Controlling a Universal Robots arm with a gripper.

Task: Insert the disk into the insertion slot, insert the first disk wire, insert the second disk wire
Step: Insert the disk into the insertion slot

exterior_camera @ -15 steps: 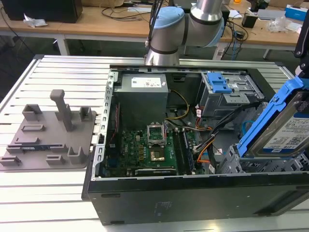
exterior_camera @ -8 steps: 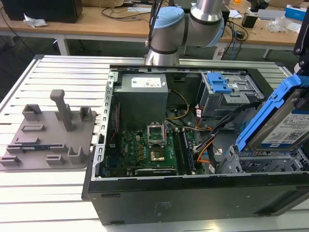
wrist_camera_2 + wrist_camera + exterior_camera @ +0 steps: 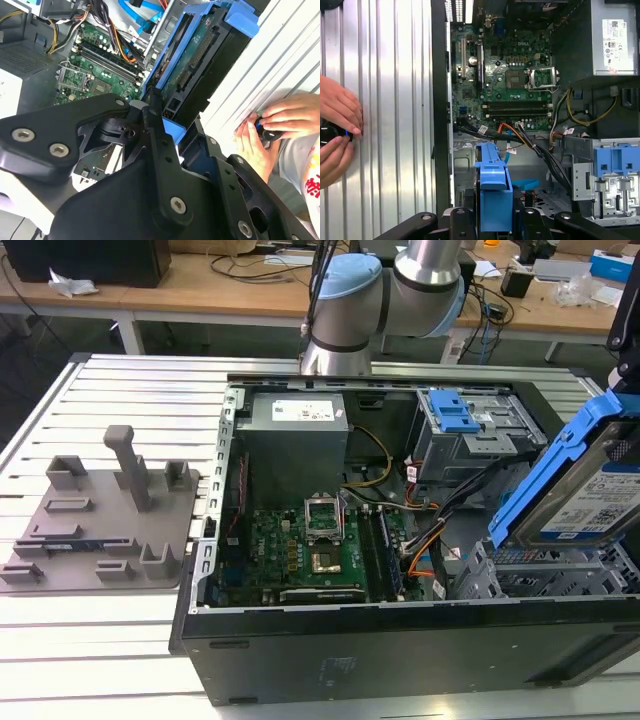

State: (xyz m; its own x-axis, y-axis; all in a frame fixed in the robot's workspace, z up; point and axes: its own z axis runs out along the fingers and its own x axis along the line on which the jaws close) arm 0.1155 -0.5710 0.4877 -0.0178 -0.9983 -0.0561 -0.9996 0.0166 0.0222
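— Where's the disk (image 3: 588,480)?
— High at the exterior view's right, tilted steeply over the near corner of the computer case (image 3: 350,660). The frame edge cuts off its far side.
— And the gripper (image 3: 492,215)?
— In the first wrist view it's clenched on the disk's blue frame, which hides the fingertips.
— The insertion slot (image 3: 530,575)?
— Just below the disk, mouth mostly covered. The disk isn't in.
— Anything else?
— A person's hands (image 3: 337,130) on the slatted table (image 3: 395,100), around something small and dark that I can't make out.
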